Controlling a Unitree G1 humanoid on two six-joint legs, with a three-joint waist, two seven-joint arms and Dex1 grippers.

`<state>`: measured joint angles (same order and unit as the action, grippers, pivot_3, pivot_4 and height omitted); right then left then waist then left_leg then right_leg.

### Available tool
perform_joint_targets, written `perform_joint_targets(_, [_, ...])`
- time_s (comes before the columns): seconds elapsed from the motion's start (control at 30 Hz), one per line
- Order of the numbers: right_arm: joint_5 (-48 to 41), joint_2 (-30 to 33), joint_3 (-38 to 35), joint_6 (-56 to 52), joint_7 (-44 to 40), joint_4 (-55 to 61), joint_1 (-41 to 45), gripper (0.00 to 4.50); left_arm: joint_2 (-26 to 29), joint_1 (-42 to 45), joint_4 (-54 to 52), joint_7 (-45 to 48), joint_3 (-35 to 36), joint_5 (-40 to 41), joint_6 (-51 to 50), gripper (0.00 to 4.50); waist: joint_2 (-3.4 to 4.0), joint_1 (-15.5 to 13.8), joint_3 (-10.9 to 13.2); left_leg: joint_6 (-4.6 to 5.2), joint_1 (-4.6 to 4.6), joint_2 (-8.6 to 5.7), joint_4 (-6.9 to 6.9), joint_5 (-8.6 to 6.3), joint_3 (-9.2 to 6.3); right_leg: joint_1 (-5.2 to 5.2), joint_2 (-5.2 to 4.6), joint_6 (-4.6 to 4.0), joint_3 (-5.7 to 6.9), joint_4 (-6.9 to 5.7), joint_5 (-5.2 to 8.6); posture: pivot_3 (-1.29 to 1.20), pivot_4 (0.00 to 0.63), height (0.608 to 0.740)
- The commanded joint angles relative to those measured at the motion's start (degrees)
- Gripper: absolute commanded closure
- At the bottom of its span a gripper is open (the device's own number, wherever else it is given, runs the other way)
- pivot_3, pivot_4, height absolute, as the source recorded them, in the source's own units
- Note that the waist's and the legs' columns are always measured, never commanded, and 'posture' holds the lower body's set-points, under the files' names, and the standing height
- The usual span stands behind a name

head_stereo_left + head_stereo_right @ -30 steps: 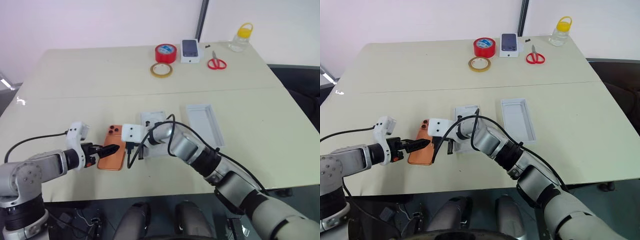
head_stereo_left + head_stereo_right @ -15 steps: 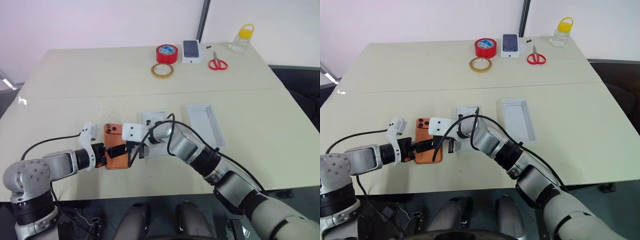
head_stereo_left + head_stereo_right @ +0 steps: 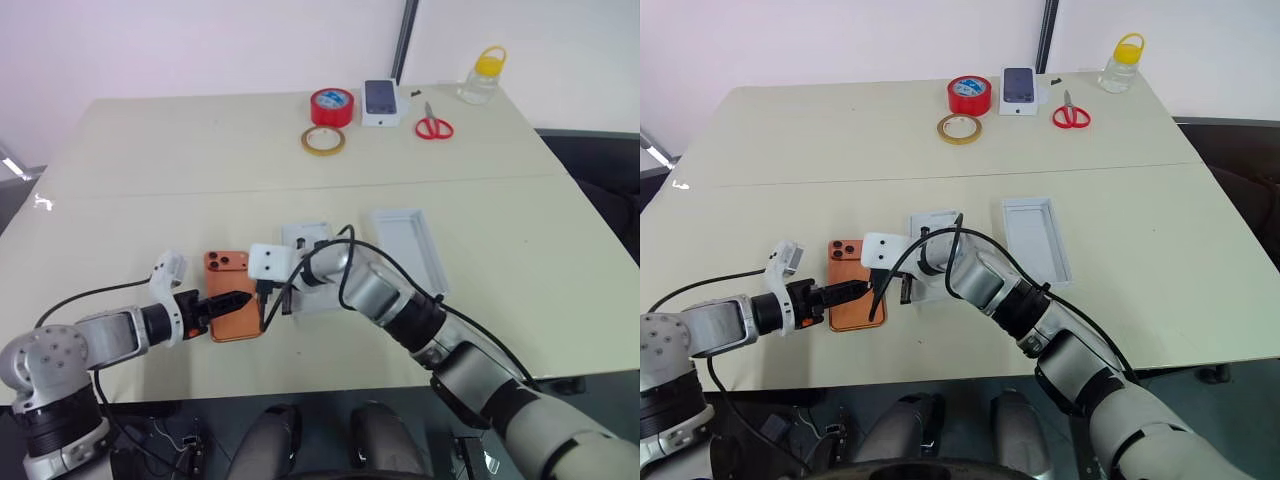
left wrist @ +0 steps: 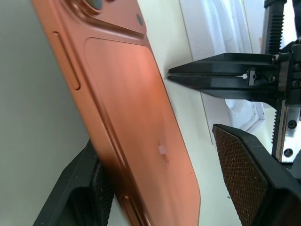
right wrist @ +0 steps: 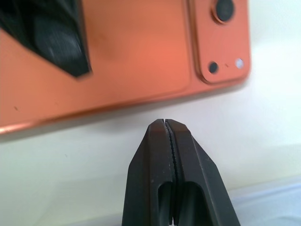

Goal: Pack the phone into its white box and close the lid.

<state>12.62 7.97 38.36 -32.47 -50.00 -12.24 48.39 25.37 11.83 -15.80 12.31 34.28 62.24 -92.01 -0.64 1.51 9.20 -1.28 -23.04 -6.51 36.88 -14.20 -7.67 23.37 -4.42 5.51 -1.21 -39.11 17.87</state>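
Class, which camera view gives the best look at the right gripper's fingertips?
The right wrist view: the right gripper is close up, fingers pressed together, beside the phone. The left wrist view shows it side-on; in the eye views it is small.

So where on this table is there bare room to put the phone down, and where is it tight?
Free: the broad table stretch left of the yellow tape ring, and the near right corner beyond the lid. Crowded: the centre, where the phone, both end effectors and the white box bunch together.

The phone [image 4: 136,108] lies tilted between the left gripper's [image 4: 164,188] parted jaws.
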Motion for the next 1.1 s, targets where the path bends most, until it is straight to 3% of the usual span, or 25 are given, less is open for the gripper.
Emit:
perform_joint_targets(0.03, [-0.5, 0.3, -2.1, -0.6, -0.2, 3.7, 0.5, 4.5, -0.3, -0.8, 1.1, -2.2, 3.5, 1.0, -0.5, 1.25, 0.0, 0.1, 0.0, 0.0, 0.0, 0.0, 0.0, 0.0, 0.0, 0.0, 0.0, 0.0, 0.0, 0.0, 0.0, 0.0, 0.15, 0.74])
perform_joint_targets(0.1, [-0.5, 0.4, -2.6, -0.8, -0.1, 4.1, 0.4, 4.5, -1.0, -0.5, 1.9, -3.1, 4.9, 1.9, -0.5, 1.25, 0.0, 0.3, 0.0, 0.0, 0.0, 0.0, 0.0, 0.0, 0.0, 0.0, 0.0, 0.0, 0.0, 0.0, 0.0, 0.0, 0.15, 0.74])
perform_joint_targets(0.2, [-0.6, 1.1, -3.5, -1.2, 0.0, 5.2, 0.3, 4.5, -1.6, -0.2, 2.5, -4.4, 6.0, 2.8, -0.5, 2.13, -0.01, 0.6, 0.0, 0.0, -0.01, 0.0, 0.0, 0.0, 0.0, 0.0, 0.0, 0.0, 0.0, 0.0, 0.0, 0.0, 0.15, 0.74])
perform_joint_targets(0.37, [-1.4, 2.8, -5.0, -2.3, -0.5, 9.1, -0.2, 4.5, -2.4, -0.1, 3.0, -6.2, 8.1, 5.2, -0.5, 4.41, -0.06, 0.7, 0.0, -0.01, -0.04, 0.01, 0.01, 0.0, -0.01, 0.0, 0.0, 0.0, 0.02, 0.0, 0.0, 0.0, 0.15, 0.74])
perform_joint_targets(0.57, [-3.2, 6.0, -7.9, -4.7, -1.3, 16.4, -1.4, 4.5, -2.8, 2.3, 3.9, -9.3, 10.1, 9.8, 0.7, 4.46, -0.06, 0.9, 0.0, -0.02, -0.04, 0.03, -0.07, 0.01, -0.02, -0.05, 0.02, 0.0, 0.0, -0.04, 0.0, 0.0, 0.15, 0.74])
perform_joint_targets(0.73, [-6.3, 11.0, -12.3, -7.6, -3.2, 24.1, -3.1, 4.5, -3.6, 7.1, 6.8, -16.6, 9.7, 19.3, 4.6, 4.46, -0.14, 0.5, 0.1, -0.02, -0.23, 0.02, 0.0, 0.01, -0.03, 0.01, 0.01, 0.0, 0.02, -0.03, 0.0, 0.0, 0.15, 0.74])
perform_joint_targets(0.97, [-10.9, 20.4, -21.0, -8.7, -4.4, 28.3, -5.3, 4.5, -8.7, 12.0, 9.1, -32.8, -3.0, 35.3, 17.3, 4.46, -0.32, -0.9, 0.2, 0.0, -0.35, -0.03, 0.1, 0.0, -0.02, 0.02, -0.05, 0.01, 0.02, 0.05, -0.01, 0.0, 0.15, 0.74])
perform_joint_targets(1.1, [-11.2, 22.8, -21.9, -8.8, -3.2, 28.2, -6.2, 4.5, -11.4, 12.6, 8.9, -38.7, -10.7, 40.3, 23.9, 4.46, -0.42, -0.7, 0.2, 0.0, -0.37, -0.03, 0.12, 0.0, 0.0, 0.03, -0.05, 0.01, 0.01, 0.06, -0.01, 0.0, 0.15, 0.74])
